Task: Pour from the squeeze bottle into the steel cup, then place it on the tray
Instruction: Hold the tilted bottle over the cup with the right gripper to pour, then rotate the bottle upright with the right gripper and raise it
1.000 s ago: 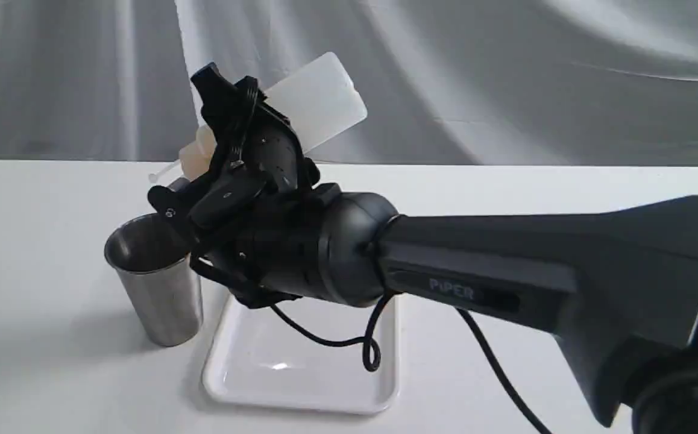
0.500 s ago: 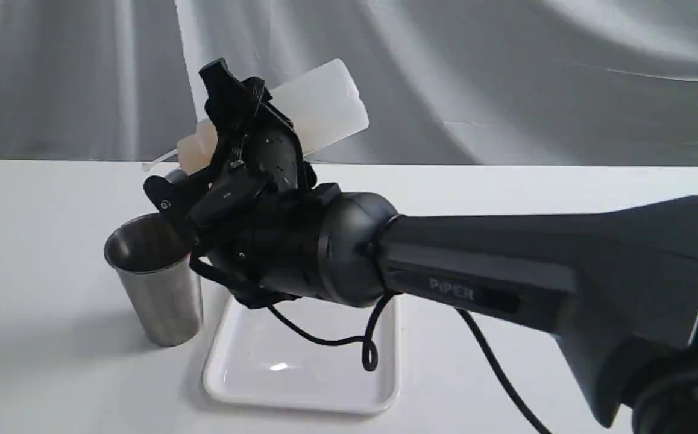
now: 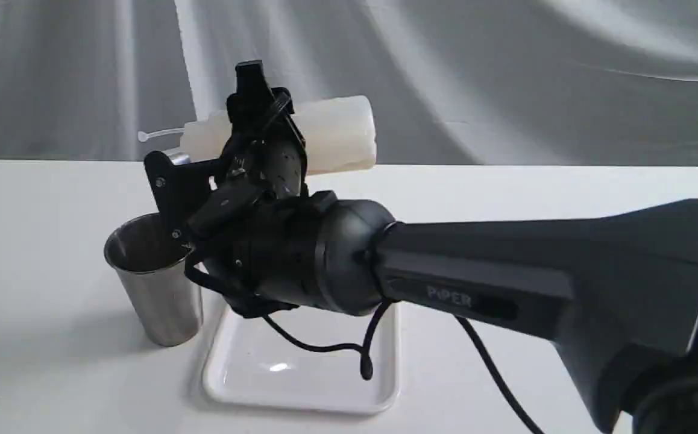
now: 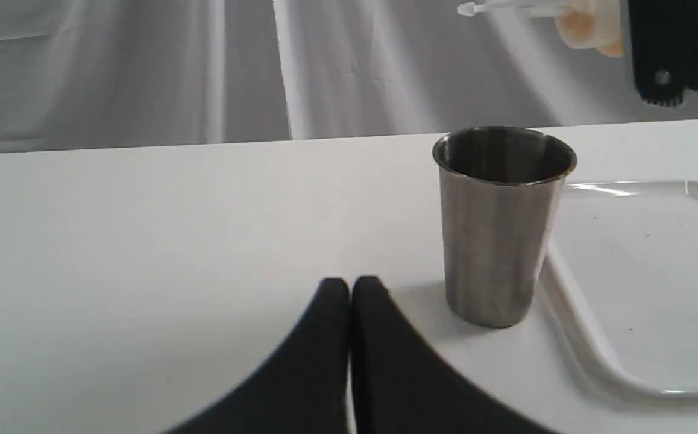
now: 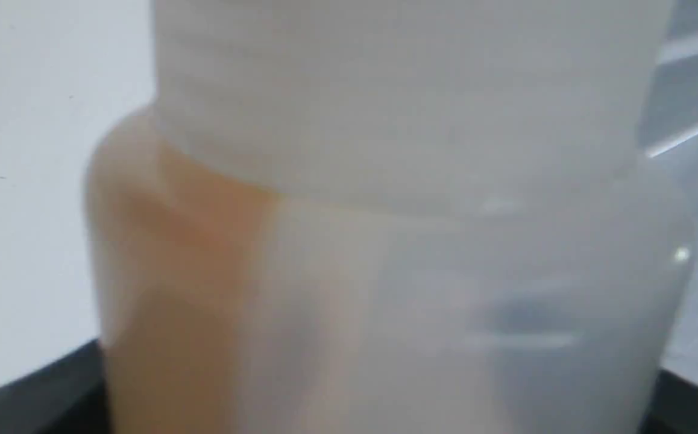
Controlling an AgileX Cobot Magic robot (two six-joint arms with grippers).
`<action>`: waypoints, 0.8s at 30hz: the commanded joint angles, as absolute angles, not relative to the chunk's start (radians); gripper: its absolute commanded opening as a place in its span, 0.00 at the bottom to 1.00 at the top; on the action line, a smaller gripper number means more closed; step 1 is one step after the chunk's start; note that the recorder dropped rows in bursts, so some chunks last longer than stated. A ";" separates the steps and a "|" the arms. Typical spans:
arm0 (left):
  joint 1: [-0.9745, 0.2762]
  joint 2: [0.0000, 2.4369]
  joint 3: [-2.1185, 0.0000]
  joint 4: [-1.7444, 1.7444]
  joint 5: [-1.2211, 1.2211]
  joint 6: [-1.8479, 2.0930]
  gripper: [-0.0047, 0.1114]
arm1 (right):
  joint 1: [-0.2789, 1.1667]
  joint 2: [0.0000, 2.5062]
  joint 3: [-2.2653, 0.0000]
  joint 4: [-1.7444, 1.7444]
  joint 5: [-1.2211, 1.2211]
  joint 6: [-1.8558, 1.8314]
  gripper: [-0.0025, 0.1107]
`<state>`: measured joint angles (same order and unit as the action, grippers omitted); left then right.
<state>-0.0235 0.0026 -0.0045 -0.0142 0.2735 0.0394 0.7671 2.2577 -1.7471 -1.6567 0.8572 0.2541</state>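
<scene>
I had the right gripper [image 3: 216, 129] clamped on the bottle [image 3: 337, 132], one finger over its top and one lower down by the neck. The bottle was up in the air, lying about level, nozzle to the left and base to the right. The nozzle tip sat high above the cup [image 3: 156, 289], well clear of the rim. The right wrist view was all bottle, blurred, with amber liquid [image 5: 174, 271] pooled to one side. The cup stood upright on the table [image 3: 35, 241], just beside the tray's left edge; I couldn't tell whether they touched, or whether anything was in the cup. The tray [image 3: 301, 392] lay flat on the table under the right wrist, with nothing on it. A black cable [image 3: 337, 346] hung from the wrist above it. The left gripper [image 4: 349, 289] was well above the table, away from the cup, jaws together and holding nothing. A grey curtain [image 3: 506, 78] was behind.
</scene>
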 commanded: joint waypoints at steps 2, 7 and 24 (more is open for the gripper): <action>-0.022 0.000 0.000 -0.015 0.266 0.037 0.04 | 0.767 2.241 -1.721 -1.651 0.873 0.349 0.02; -0.022 0.000 0.000 -0.015 0.266 0.035 0.04 | 0.767 2.241 -1.711 -1.651 0.872 0.509 0.02; -0.022 0.000 0.000 -0.015 0.266 0.035 0.04 | 0.769 2.238 -1.699 -1.598 0.869 0.967 0.02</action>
